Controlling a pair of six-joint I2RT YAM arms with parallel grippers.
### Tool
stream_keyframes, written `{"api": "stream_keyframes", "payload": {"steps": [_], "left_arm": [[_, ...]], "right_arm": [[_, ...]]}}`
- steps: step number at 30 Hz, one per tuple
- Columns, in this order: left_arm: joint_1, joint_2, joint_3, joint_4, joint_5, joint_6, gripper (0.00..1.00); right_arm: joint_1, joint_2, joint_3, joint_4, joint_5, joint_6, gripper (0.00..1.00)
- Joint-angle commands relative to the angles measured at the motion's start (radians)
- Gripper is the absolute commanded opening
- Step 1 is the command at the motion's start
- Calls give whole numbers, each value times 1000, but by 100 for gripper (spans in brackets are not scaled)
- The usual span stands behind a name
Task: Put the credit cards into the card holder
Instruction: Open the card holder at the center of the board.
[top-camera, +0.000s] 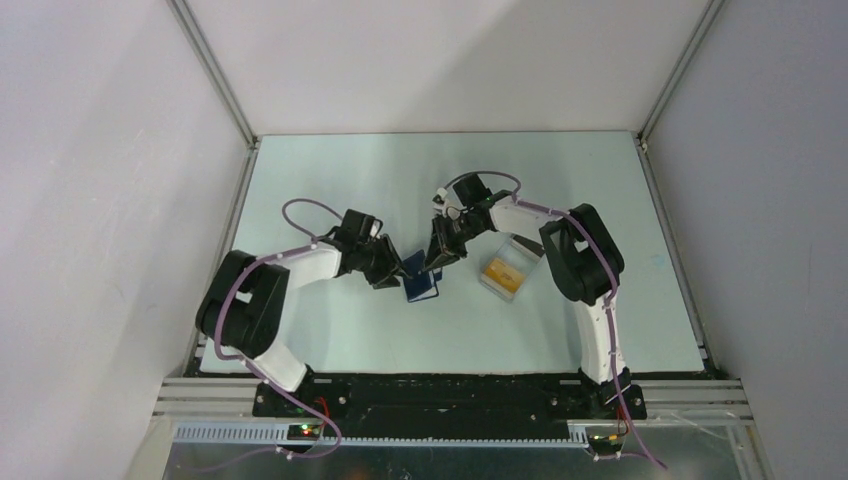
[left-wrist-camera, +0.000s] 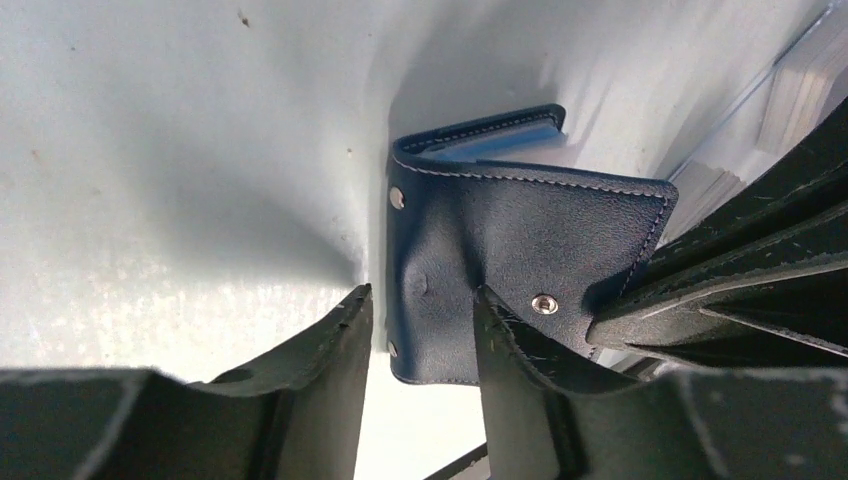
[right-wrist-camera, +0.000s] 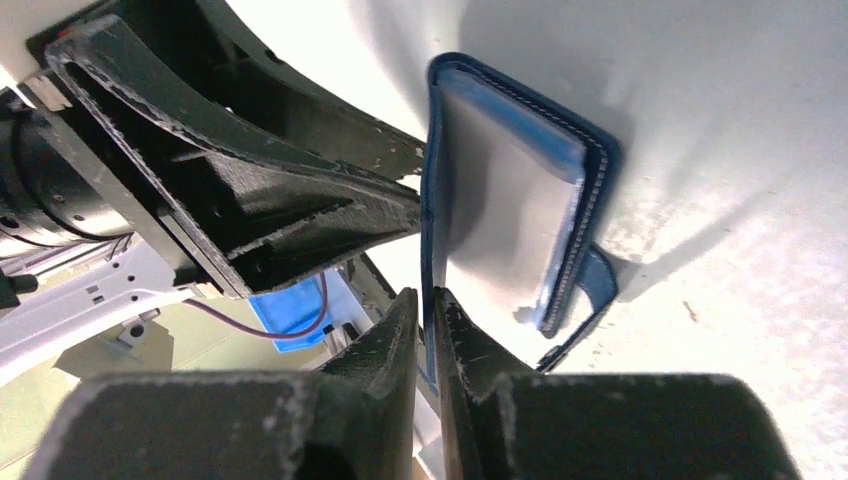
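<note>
Right hand (right-wrist-camera: 427, 300) is pinched narrow on the card holder's (top-camera: 422, 282) cover edge, keeping it on edge and part-open mid-tabletop (top-camera: 350, 170), probably to expose the pocket. Left hand (left-wrist-camera: 422, 298) is wide, fingers straddling the holder's riveted edge without gripping. Credit cards (top-camera: 500, 271) sit in the clear case (top-camera: 526, 250), just right of the holder. Both hands crowd it left and right; free room is on the near and far sides.

White arms (top-camera: 318, 262) with bulky black joints (top-camera: 243, 300), purple cables (top-camera: 305, 202), black rough-edged fingers (left-wrist-camera: 335, 360)
</note>
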Motion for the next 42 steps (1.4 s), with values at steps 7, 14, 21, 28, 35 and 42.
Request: {"api": "stream_keyframes", "payload": {"steps": [7,14,21,28,35,42], "left_arm": [[32,-164,-45,-22,34,26,66],[83,-305,-84,-53,33,39,69],[110,-438,-92,-82,-16,27,61],[140,-538,-106,-99,-45,17,52],[146,-505,-117,-102,-49,21,46],[167,-573,-137,-102,-63,-10,46]], "right_arm": [[25,-76,8,88,-56,61,14],[64,-40,76,84,-67,62,21],[123,0,150,51,-44,54,30],[166,58,229,-45,-8,22,48],[195,62,222,15,-82,66,51],[214,34,194,108,-76,118,53]]}}
